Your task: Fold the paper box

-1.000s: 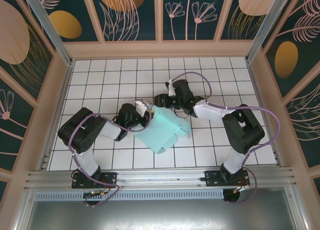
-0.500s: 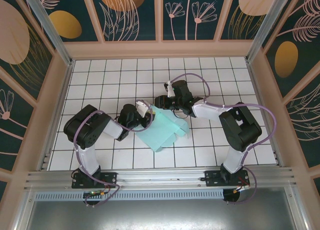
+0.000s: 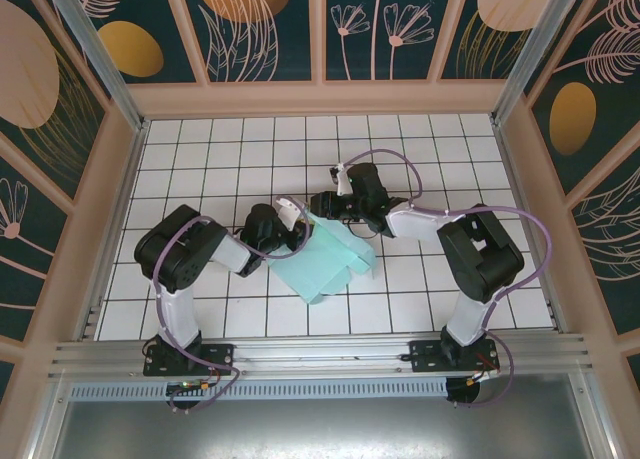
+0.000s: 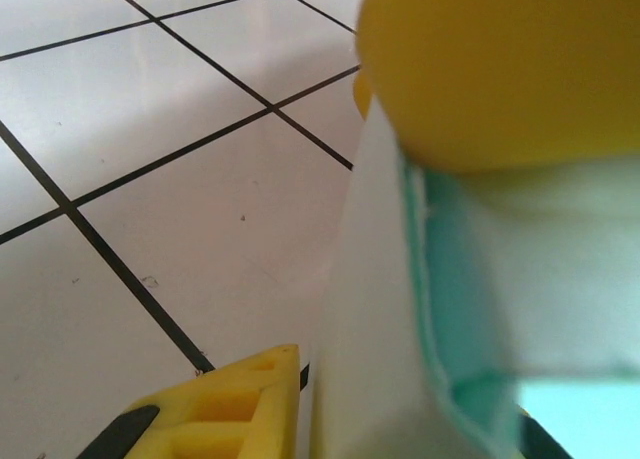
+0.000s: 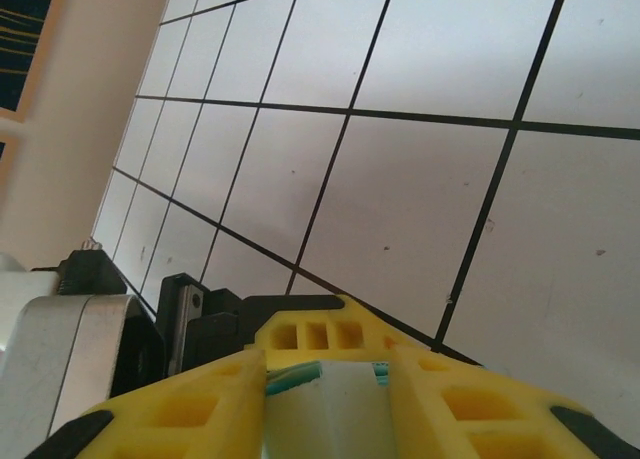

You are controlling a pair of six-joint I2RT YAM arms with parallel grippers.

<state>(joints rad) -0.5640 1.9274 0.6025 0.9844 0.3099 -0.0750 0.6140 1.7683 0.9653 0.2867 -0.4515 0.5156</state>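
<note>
Since a second ago the left arm has drawn its elbow in toward the middle. The left claw point(image 3: 293, 222) has crept a touch closer to the right claw point(image 3: 322, 205), and the paper box point(image 3: 328, 269) has slid only slightly on the table point(image 3: 200, 159).

From above, the paper box lies near the middle of the table as a mint sheet, partly folded. Its far left corner is lifted where the two claws meet just beside each other.

At the left wrist, one yellow finger point(image 4: 480, 69) of the right claw grips the top of a raised paper wall and a finger of the left claw sits against its foot. The left claw looks closed to a narrow gap with the card pinched between, though the view is blurred this close.

At the right wrist, the two yellow fingers point(image 5: 480, 409) flank a pale fold of card with a mint edge, touching it on both sides. The right claw is partly closed and holds that fold. The other arm's black housing point(image 5: 190, 319) sits just behind.

I judge the work to be midway: a side flap is being stood up at that corner while the rest lies flat. The next move calls for both claws to travel together along the crease, gently. Thin card buckles or tears if one claw pulls ahead, and the free part may drag over the tiles.

No brand, label or writing can be read; the wall panels point(image 3: 260, 19) carry plant patterns only.
</note>
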